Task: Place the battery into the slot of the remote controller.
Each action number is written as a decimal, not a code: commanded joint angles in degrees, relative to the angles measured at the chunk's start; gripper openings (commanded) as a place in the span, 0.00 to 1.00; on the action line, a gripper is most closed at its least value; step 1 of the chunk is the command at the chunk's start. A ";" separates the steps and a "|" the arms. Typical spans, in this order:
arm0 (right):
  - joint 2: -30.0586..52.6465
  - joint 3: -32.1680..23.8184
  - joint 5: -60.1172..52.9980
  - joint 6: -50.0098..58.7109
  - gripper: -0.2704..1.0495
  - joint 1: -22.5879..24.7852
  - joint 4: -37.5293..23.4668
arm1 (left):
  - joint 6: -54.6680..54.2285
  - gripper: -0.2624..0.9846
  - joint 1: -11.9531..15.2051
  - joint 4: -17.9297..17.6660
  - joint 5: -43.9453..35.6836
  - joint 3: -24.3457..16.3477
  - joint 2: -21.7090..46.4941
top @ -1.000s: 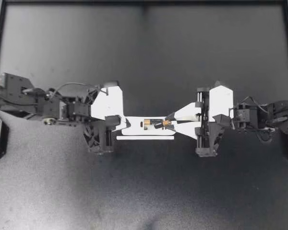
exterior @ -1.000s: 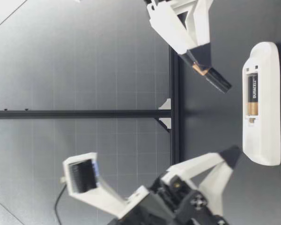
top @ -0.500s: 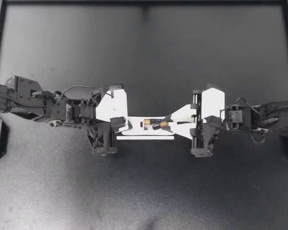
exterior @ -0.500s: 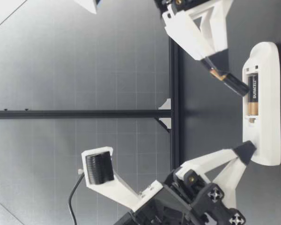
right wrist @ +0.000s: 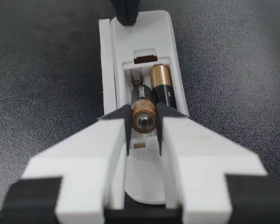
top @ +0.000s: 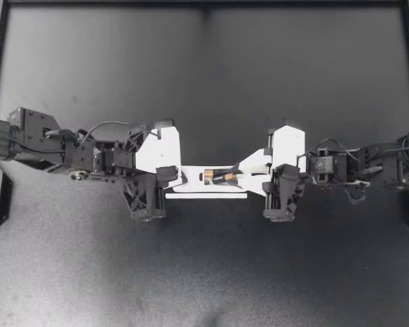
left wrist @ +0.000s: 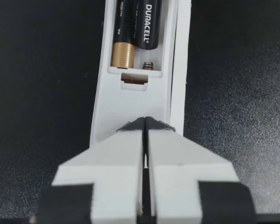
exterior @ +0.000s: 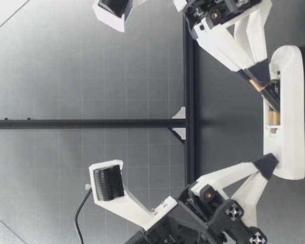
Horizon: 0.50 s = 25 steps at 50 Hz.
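Observation:
The white remote (top: 191, 178) lies face down mid-table, its battery bay open. One battery (right wrist: 164, 91) lies seated in the bay. My right gripper (top: 236, 175) is shut on a second battery (top: 223, 178), held at its gold end. That battery (right wrist: 143, 95) slants down into the empty bay beside the seated one, its front end near the spring (right wrist: 136, 77). My left gripper (top: 175, 176) is shut, nothing between its fingers, and its tips (left wrist: 145, 123) rest on the remote's (left wrist: 130, 102) other end. From table height the held battery (exterior: 268, 96) tilts into the remote (exterior: 290, 61).
A thin white strip (top: 206, 196), probably the bay's cover, lies flat along the remote's near side. The black mat (top: 204, 272) stretches around both arms. Black frame rails (top: 204, 4) border the table at the back and sides.
My right gripper has come in and down with the battery, its front end now inside the bay. My left gripper settled onto the remote's end, then stayed still.

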 commanded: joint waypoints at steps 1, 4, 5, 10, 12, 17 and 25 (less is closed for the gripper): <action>-1.05 -1.14 0.97 -0.18 0.24 -0.44 -0.09 | 0.00 0.06 0.35 -0.09 -0.09 -0.35 -0.70; -1.32 -1.49 2.11 -0.26 0.24 -0.35 -0.18 | 0.00 0.06 0.26 -0.09 -0.09 -0.35 -0.79; -1.32 -1.67 2.64 -0.26 0.24 -0.44 -0.18 | 0.00 0.06 0.26 -0.09 -0.09 -0.35 -0.79; -1.32 -2.20 4.75 -0.26 0.25 -0.35 -0.18 | 0.00 0.06 0.26 -0.09 -0.09 -0.35 -0.79; -1.41 -2.37 5.54 -0.26 0.25 -0.44 -0.18 | 0.00 0.06 0.26 -0.09 -0.18 -0.35 -0.70; -1.67 -2.81 6.86 -0.26 0.27 -0.35 -0.18 | 0.00 0.06 0.26 -0.09 -0.09 -0.35 -0.79; -2.72 -3.08 8.35 -0.26 0.32 -0.35 -0.26 | 0.00 0.06 0.26 -0.09 -0.18 -0.35 -0.79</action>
